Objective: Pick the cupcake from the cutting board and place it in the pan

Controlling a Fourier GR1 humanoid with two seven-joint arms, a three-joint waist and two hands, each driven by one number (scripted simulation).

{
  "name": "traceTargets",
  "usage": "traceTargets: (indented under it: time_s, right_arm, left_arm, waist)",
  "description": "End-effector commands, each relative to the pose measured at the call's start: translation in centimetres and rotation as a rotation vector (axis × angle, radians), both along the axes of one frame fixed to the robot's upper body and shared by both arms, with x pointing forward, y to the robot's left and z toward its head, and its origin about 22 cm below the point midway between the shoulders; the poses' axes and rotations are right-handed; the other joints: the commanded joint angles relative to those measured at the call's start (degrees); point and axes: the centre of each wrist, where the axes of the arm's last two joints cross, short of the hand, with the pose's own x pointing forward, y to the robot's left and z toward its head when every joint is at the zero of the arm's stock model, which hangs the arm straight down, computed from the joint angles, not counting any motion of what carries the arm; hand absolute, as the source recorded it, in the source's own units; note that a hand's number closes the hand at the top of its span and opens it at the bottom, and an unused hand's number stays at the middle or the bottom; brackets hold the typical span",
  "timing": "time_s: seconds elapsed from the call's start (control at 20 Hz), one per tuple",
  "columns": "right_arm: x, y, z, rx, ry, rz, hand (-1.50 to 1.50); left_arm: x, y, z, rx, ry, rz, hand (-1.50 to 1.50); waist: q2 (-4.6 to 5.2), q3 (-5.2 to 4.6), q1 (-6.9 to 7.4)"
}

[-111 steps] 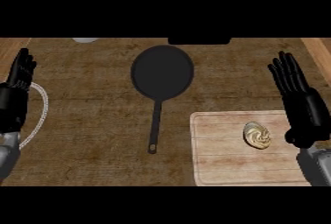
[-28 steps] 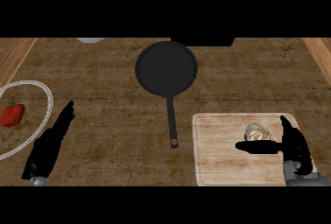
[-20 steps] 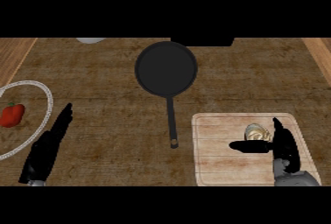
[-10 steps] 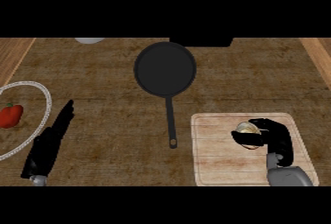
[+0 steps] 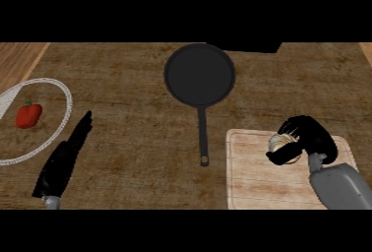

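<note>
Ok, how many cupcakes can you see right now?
1. The cupcake is at the cutting board's upper right, with the right hand curled round it, partly hiding it. No others show.

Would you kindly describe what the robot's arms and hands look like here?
Each robot hand is glossy black with slender fingers: the left robot hand and the right robot hand. A smooth grey cylindrical forearm joins the right one. No cables or markings are visible.

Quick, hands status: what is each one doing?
Left robot hand: open, fingers straight, holding nothing.
Right robot hand: shut on the cupcake, over the cutting board.
</note>
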Motion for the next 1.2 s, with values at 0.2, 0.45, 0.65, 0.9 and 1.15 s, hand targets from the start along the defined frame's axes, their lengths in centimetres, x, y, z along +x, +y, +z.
traceTargets:
  time_s: [0.2,0.45,0.65,0.9,1.15]
  right_arm:
    - [5.7,-5.3,7.1,-0.301,-0.232,0.396,1.5]
    - [7.5,-3.3,11.8,-0.345,-0.69,0.531,1.5]
    - [9.7,-2.1,11.7,-0.352,-0.795,0.634,1.5]
    - [13.1,3.1,12.6,-0.179,-0.839,0.717,1.5]
    - [15.0,8.8,10.5,-0.074,-0.795,0.747,1.5]
  left_arm:
    - [0.9,-1.8,0.4,-0.012,0.011,-0.027,0.0]
    - [0.9,0.0,-0.1,0.013,0.018,0.019,0.0]
    - [0.1,-0.3,-0.1,0.017,0.013,0.023,0.0]
    - [-0.4,-0.5,-0.9,0.002,0.007,0.018,0.0]
    - [0.0,-0.5,-0.3,0.004,0.001,0.006,0.0]
  waist:
    - [0.11,0.32,0.18]
    - [-0.21,0.23,-0.38]
    - [-0.67,0.12,-1.08]
    - [-0.85,0.05,-1.71]
    - [-0.5,0.05,-0.62]
